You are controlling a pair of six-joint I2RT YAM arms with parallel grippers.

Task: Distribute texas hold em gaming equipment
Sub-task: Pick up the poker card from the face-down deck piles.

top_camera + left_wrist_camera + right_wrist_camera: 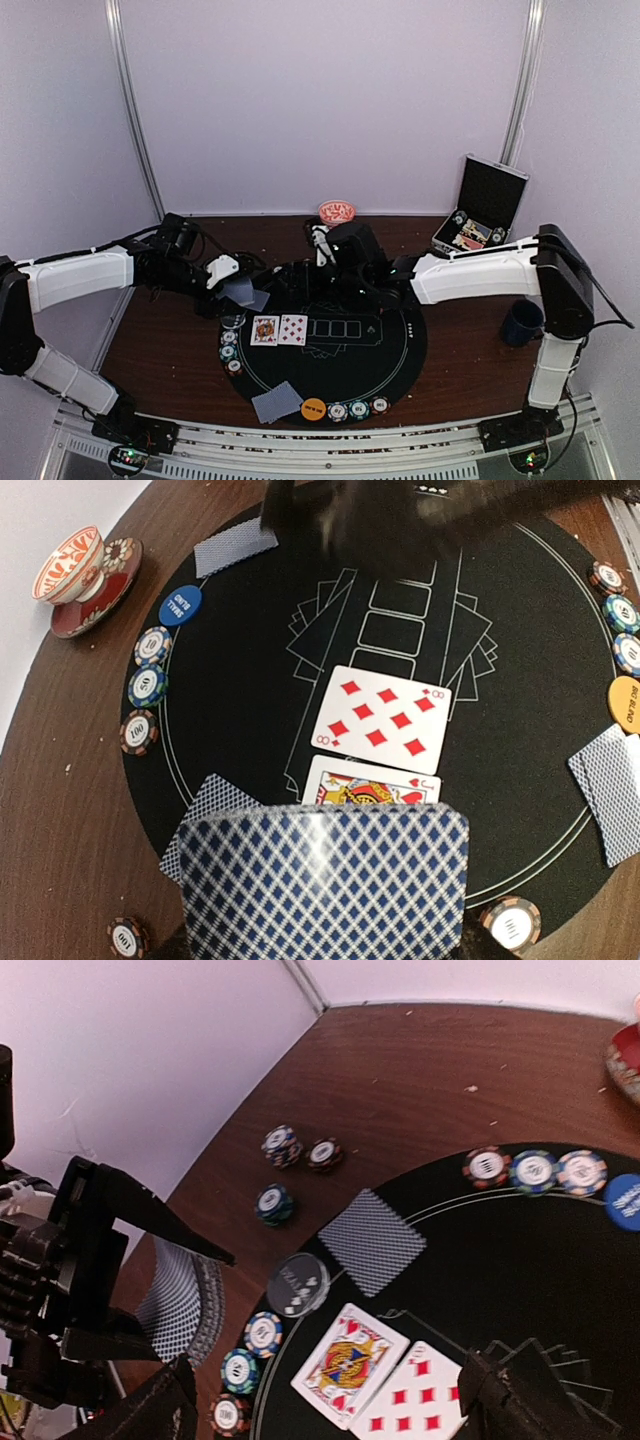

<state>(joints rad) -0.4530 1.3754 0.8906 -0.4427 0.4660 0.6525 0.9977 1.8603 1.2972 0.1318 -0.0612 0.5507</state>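
Closest to me, on the near rim of the round black mat, lie the near face-down cards, an orange disc and the near chips, three in a curved row. Up the mat's left edge sit the left-side chips, with a clear disc just past them.

Mid-mat, the jack of hearts and the eight of diamonds lie face up, side by side. The right gripper hangs over these two with its fingers spread wide and nothing between them. Over the mat's left edge, the left gripper is clamped on the blue-backed deck.

On the far rim a blue disc sits beside the far chips, with more face-down cards near it. Against the back wall stands a patterned bowl. The open case is at the far right, and a dark mug stands nearer on that side.
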